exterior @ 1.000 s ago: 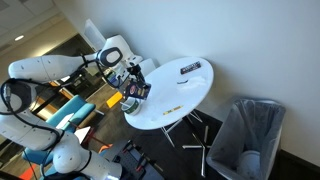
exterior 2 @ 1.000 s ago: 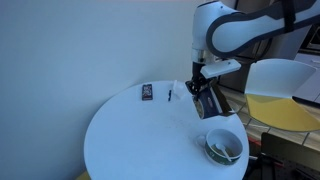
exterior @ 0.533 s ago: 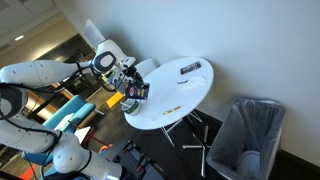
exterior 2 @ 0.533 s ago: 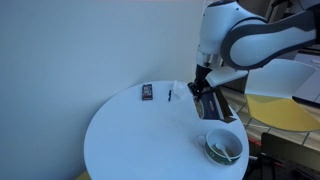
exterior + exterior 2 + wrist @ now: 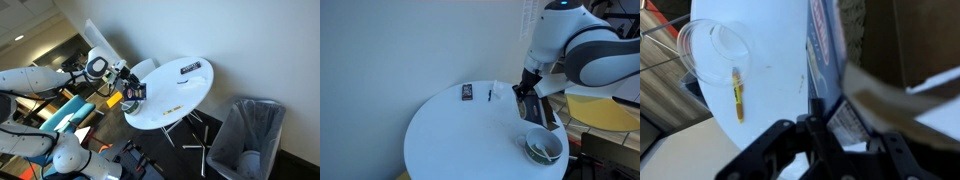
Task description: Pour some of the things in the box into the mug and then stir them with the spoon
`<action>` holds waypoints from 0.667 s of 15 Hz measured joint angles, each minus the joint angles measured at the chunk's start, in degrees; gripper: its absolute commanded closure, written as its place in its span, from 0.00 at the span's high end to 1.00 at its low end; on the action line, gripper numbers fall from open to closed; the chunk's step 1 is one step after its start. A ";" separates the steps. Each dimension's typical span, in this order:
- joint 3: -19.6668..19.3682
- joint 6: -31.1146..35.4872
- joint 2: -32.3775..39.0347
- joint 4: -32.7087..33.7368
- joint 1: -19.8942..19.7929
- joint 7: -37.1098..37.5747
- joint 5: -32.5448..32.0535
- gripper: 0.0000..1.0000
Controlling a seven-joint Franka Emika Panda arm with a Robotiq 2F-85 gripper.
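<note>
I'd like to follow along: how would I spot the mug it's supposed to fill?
Find the round white table, then its edge by the robot arm, where the gripper holds a dark box. The mug shows just under that box: a small greyish cup, light inside; the flat dark packet lies across the table.

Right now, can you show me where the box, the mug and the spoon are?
box point(image 5: 535, 108): in an exterior view, on the middle of its dark face.
mug point(image 5: 529, 147): in an exterior view, on its grey rim.
spoon point(image 5: 737, 92): in an exterior view, on its white handle in the mug.
</note>
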 measured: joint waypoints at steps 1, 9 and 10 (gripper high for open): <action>0.37 0.72 -0.64 -0.78 -0.06 1.15 -0.96 0.11; 3.43 6.86 -4.61 -6.05 -1.26 9.99 -8.89 0.11; 3.96 7.64 -4.97 -6.55 -1.63 11.24 -10.05 0.11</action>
